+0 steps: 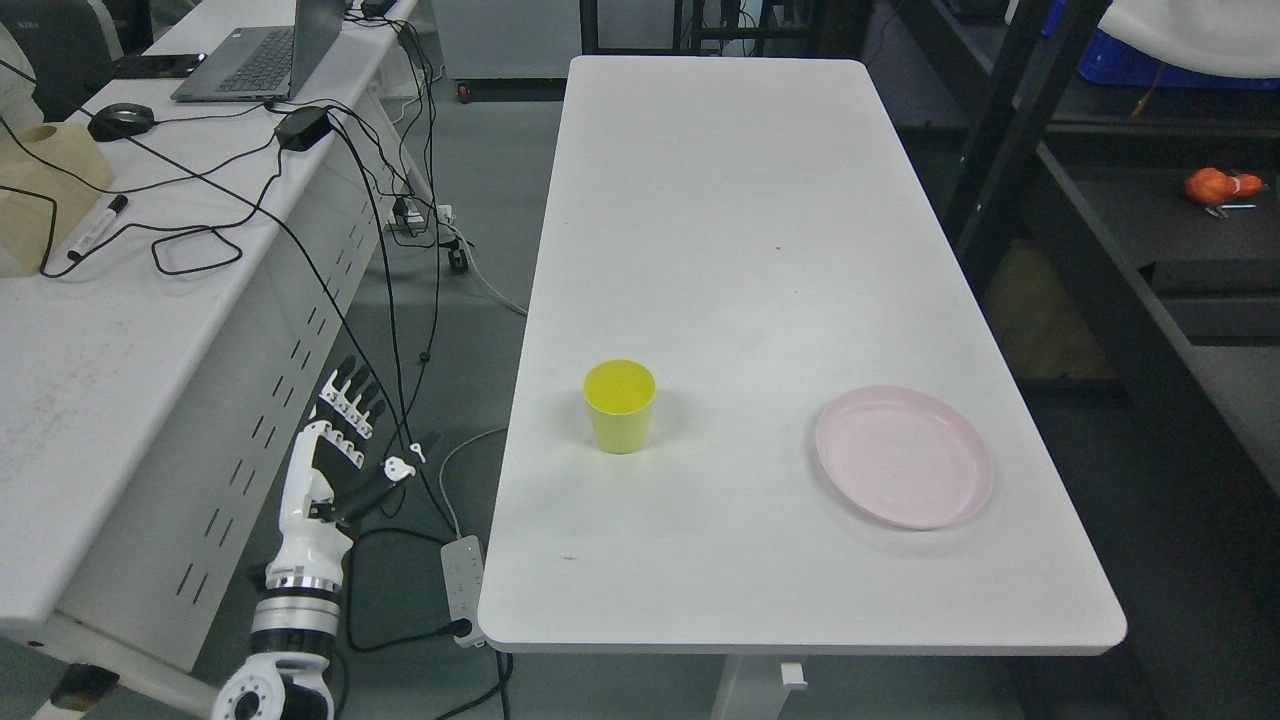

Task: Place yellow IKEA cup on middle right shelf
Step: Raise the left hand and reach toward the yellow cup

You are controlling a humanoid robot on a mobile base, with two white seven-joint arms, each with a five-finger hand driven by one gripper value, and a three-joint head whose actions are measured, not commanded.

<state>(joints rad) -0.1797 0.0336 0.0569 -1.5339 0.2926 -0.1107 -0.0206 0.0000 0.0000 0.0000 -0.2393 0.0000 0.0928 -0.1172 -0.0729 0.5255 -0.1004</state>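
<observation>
Upright yellow cup — left hand well apart

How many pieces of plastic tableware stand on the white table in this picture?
2. A yellow plastic cup stands upright left of the white table's middle, near the front. A round pink plastic plate lies to its right, apart from it. Nothing on the table could hide another.

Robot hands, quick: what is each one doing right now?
Left hand: open, fingers spread, holding nothing, beside the table, apart from the yellow cup.
Right hand: not in view.
</observation>
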